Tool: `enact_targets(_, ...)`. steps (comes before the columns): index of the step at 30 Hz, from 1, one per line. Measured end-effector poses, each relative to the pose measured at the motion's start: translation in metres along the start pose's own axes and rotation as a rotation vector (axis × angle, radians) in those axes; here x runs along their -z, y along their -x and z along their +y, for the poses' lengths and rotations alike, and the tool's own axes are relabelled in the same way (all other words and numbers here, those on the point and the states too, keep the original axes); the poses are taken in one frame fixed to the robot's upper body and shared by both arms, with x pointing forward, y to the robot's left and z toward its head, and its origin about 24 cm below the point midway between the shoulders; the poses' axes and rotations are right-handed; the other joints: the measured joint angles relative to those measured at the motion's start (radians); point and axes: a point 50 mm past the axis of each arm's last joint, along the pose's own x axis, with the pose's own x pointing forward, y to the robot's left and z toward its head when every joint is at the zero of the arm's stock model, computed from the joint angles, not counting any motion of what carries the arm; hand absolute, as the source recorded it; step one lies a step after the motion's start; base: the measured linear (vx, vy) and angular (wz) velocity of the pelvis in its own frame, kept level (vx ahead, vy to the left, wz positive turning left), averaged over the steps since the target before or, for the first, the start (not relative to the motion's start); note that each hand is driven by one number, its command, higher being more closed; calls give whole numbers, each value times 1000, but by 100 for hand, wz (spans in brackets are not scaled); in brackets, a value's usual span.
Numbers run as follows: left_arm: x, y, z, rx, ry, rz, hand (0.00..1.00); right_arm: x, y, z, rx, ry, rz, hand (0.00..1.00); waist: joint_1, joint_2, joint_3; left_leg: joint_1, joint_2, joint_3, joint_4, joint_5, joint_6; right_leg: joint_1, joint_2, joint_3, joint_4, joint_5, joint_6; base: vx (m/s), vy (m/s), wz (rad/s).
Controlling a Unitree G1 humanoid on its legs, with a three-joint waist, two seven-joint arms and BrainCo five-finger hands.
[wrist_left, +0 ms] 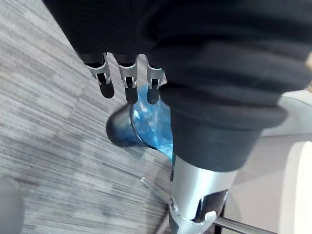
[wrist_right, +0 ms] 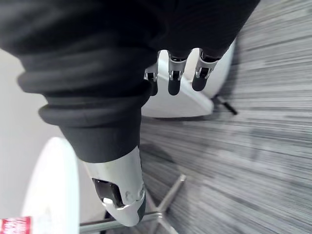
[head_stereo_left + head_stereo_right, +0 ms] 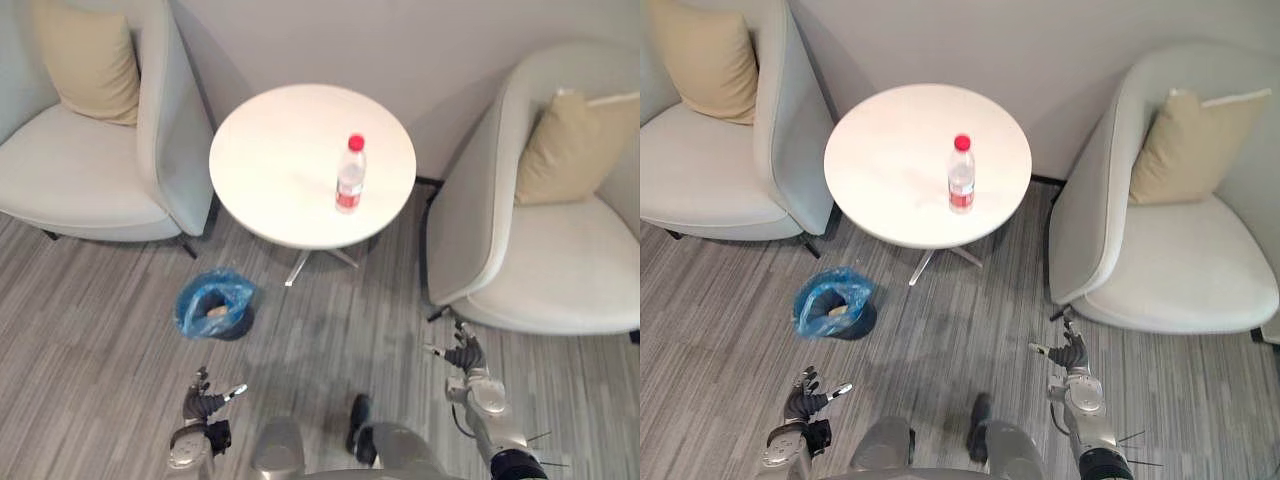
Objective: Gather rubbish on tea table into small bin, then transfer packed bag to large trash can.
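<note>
A clear plastic bottle (image 3: 350, 175) with a red cap and red label stands upright on the round white tea table (image 3: 270, 150). On the floor in front of the table's left side sits the small dark bin (image 3: 213, 305), lined with a blue bag and holding some rubbish. My left hand (image 3: 203, 403) hangs low near the floor in front of the bin, fingers relaxed and empty; the bin (image 1: 139, 124) lies just past its fingertips (image 1: 130, 87). My right hand (image 3: 466, 355) hangs low by the right armchair, fingers relaxed and empty.
A pale armchair (image 3: 90, 170) with a tan cushion stands left of the table and another armchair (image 3: 540, 250) stands to the right. Grey striped carpet (image 3: 330, 340) lies between me and the table. The table's metal legs (image 3: 320, 262) spread below its top.
</note>
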Motion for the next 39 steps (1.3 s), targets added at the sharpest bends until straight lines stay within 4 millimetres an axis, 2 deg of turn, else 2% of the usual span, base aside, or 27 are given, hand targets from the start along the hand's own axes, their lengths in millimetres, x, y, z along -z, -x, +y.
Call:
enact_targets(1,2,1,-1,4,0,5,0,-5,-2,-5,10,8,-22,0,3,38,-2,0,6,6,-176,151,-10,18,14,0,1,-33,43,312,148,-16)
enact_targets(2,4,3,-2,5,3,11,0,-9,-3,-9,16,13,-38,0,3,67,0,-5,19,-1,-215,232,37,34,32,2,4,-64,61,324,171,-6)
enact_targets(3,0,-1,0,2,-7,3,0,-7,-2,-6,16,2,-33,0,2,39,15,6,-14,9,-182,200,56,32,-14,13,37,-110,90,188,120,2)
enact_targets(4,0,0,0,1,-7,1,0,-7,-1,-6,10,4,-32,0,4,31,11,12,-27,15,-194,192,63,22,-31,20,66,-122,95,209,135,9)
enact_targets(5,2,1,0,5,-9,6,0,-8,-2,-5,7,6,-39,0,3,22,9,24,-52,31,-203,174,81,-2,-62,33,135,-153,116,205,160,-10)
enact_targets(6,6,3,0,9,-14,18,0,-12,-3,-3,0,19,-53,0,4,22,10,42,-66,45,-202,137,89,-43,-89,56,244,-169,135,213,195,-17)
enact_targets(7,8,5,1,6,-18,26,0,-14,-4,1,-16,34,-61,0,2,22,11,58,-71,51,-204,123,87,-63,-102,70,305,-170,138,146,169,-26)
enact_targets(9,12,7,6,3,-39,37,0,-18,-1,11,-63,61,-90,0,-4,19,12,116,-86,51,-222,104,101,-154,-124,130,543,-154,167,155,119,2)
enact_targets(10,10,6,9,3,-54,31,0,-21,3,16,-90,75,-114,0,-19,16,10,148,-95,32,-236,101,103,-189,-109,182,600,-171,152,205,69,55)
enact_targets(12,5,3,14,-3,-70,12,0,-37,6,25,-126,93,-196,0,-48,1,1,164,-115,-10,-258,110,103,-236,-73,249,515,-199,144,210,-19,85)
enact_targets(13,1,1,14,-3,-74,1,0,-45,6,27,-129,96,-234,0,-52,-18,-5,161,-136,-34,-252,113,103,-237,-64,285,379,-182,133,180,-80,82)
enact_targets(14,0,0,14,-1,-75,-3,0,-46,6,26,-128,103,-238,0,-52,-27,-9,160,-150,-45,-250,113,103,-236,-68,284,320,-149,115,148,-92,73)
enact_targets(15,-2,-1,12,4,-74,-9,0,-46,5,26,-127,108,-240,0,-50,-35,-11,161,-164,-56,-246,112,101,-239,-72,283,279,-106,119,158,-121,62)
enact_targets(17,-1,0,1,36,-68,-19,0,-49,3,27,-130,116,-247,0,-43,1,-20,162,-144,-100,-276,123,80,-200,-54,249,192,-75,107,182,-141,43)
enact_targets(20,4,3,1,36,-67,-3,0,-60,1,39,-172,126,-291,0,-44,15,-27,166,-108,-118,-344,147,48,-150,-15,236,41,4,87,136,-135,-3)
enact_targets(25,14,7,-10,75,-55,34,0,-58,3,41,-198,132,-285,0,-51,28,-32,216,-103,-130,-397,163,42,-83,-9,216,-31,22,80,61,-64,7)
enact_targets(30,19,10,-20,117,-78,52,0,-61,6,53,-233,117,-296,0,-49,47,-34,219,-117,-194,-471,222,34,-77,-14,159,-57,34,76,-18,-48,34)
enact_targets(33,24,11,-19,117,-84,70,0,-70,-1,63,-227,64,-305,0,-44,55,-29,218,-119,-220,-500,252,28,-76,-14,138,-70,49,70,-82,-36,27)
enact_targets(37,28,13,-26,146,-98,85,0,-93,-16,66,-198,10,-337,0,-24,87,-10,191,-123,-250,-537,294,23,-99,-14,112,-88,75,68,-133,-10,21)
enact_targets(39,28,13,-27,150,-98,83,0,-105,-23,65,-172,-5,-356,0,-24,104,1,167,-129,-280,-556,320,18,-119,-14,87,-90,80,71,-150,-8,43)
